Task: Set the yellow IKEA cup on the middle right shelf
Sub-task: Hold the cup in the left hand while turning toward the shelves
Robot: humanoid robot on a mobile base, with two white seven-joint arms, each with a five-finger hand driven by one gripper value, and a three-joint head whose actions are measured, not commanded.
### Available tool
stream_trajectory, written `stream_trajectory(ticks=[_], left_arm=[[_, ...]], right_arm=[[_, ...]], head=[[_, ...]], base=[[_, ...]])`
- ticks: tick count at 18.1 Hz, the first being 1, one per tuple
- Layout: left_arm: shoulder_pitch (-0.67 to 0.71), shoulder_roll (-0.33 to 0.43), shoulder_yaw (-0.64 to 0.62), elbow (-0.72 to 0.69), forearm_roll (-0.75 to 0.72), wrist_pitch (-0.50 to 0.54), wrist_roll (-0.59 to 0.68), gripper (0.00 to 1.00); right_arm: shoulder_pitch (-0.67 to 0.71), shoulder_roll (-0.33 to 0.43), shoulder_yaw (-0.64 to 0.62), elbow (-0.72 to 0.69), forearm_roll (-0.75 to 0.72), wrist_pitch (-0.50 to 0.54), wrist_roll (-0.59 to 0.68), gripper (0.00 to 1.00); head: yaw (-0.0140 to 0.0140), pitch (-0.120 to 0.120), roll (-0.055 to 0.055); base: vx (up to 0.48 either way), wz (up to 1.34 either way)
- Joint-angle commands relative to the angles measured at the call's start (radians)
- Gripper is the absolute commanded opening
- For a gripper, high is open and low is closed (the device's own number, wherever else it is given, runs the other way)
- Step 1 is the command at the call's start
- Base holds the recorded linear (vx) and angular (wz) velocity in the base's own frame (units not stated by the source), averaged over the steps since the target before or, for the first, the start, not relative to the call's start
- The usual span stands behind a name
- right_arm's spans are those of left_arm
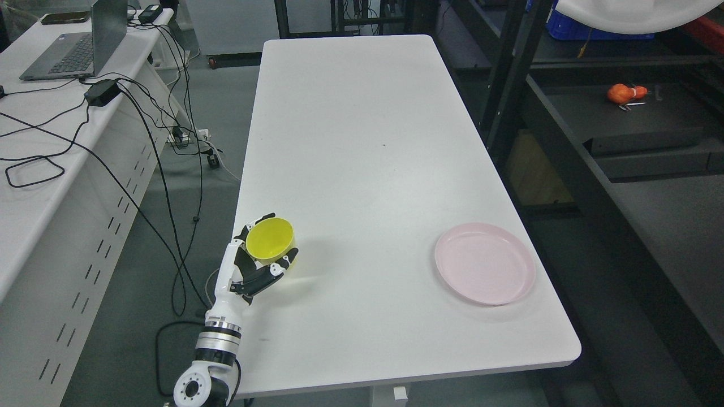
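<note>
The left hand (257, 265) comes up from the lower left and wraps its fingers (271, 272) around the yellow cup (270, 239) at the near left edge of the white table (367, 141) — the cup upright, mouth open to the camera. A pink plate (485, 263) lies well apart, near the right edge. Beyond it stands a dark shelf unit (622, 141) — an orange object (622, 93) rests on one level. A laptop (76, 45) and cables sit on the desk at left.
</note>
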Motion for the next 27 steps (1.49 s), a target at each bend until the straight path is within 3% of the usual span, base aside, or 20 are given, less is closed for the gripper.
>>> stream_trajectory(ticks=[1,10,27], left_arm=[[0.065,0.018,0.028,-0.213,0.009,-0.031,0.0,0.0],[0.141,0.018,0.037,-0.36,0.009,-0.054,0.0,0.01],[0.144,0.018,0.042,-0.368,0.009,-0.074,0.002,0.0]], right_arm=[[0.014,-0.017,0.017,0.0,-0.025,0.0,-0.001,0.99],[0.014,-0.017,0.017,0.0,-0.025,0.0,-0.001,0.99],[0.014,-0.017,0.017,0.0,-0.025,0.0,-0.001,0.99]], head=[[0.0,0.0,0.0],[0.0,0.0,0.0],[0.0,0.0,0.0]], base=[[0.0,0.0],[-0.096,-0.06],[-0.271,-0.56]])
